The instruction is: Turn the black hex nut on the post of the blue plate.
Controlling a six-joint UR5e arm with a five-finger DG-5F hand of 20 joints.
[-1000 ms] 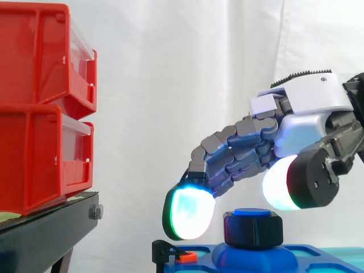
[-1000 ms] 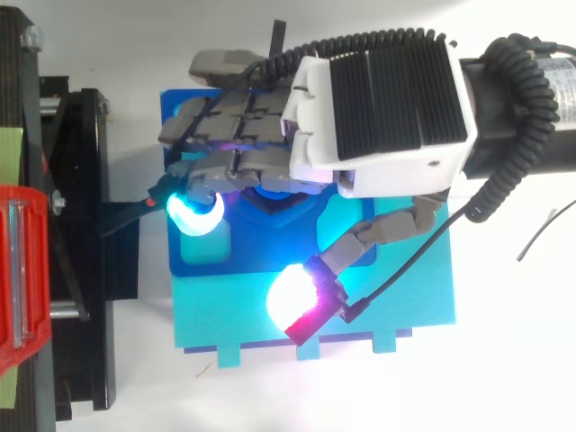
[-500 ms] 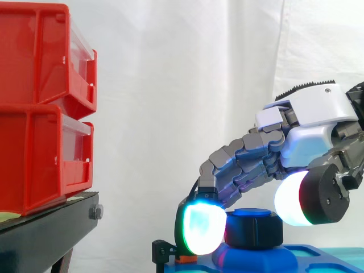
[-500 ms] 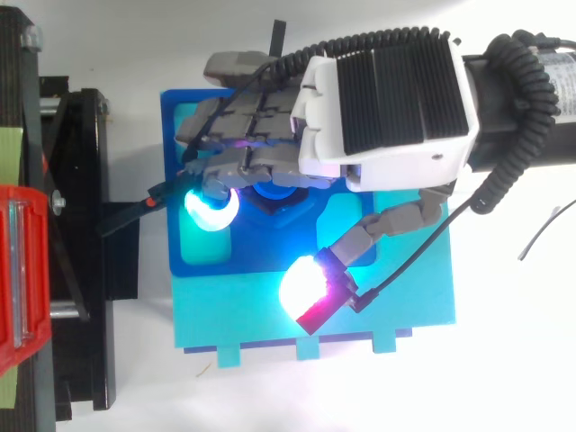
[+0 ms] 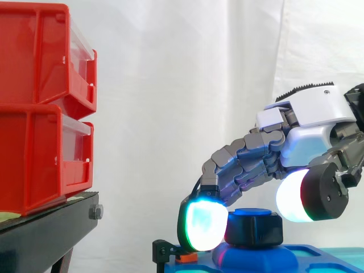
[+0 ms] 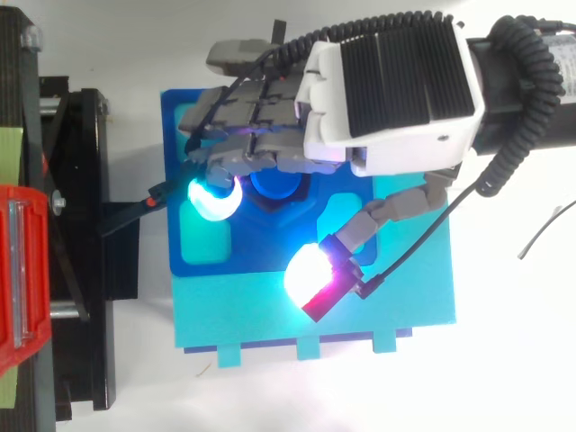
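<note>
Since 1.0 s ago the robot hand [image 5: 307, 114] has come down: the cyan fingertip [image 5: 199, 224] was up and to the left of the black hex nut [image 5: 254, 229] and is now level with it, against its left flank. Over the last 0.5 s it barely shifted.

State now: the nut sits on the post [image 6: 270, 184] of the blue plate [image 5: 267, 260], whose blue top shows above the nut. The plate lies on a teal base [image 6: 270, 315]. The fingers are slightly bent and reach over past the nut, with one fingertip at its left side. The thumb [image 5: 293, 196] hangs off to the right, higher than the nut and clear of it.

Risks, as judgement:
1. Contact looks 1-sided. With no thumb opposing, the pad may ride over the hex corners and the nut may not turn.
2. A sideways push could drag the plate across its base rather than rotate the nut.
3. The small black and orange clip [image 5: 186, 257] at the plate's edge lies just under the cyan pad and could be snagged.

Writing: none legible on the nut, the plate, the red bins [image 5: 40, 114] or the black stand [image 5: 45, 233].
</note>
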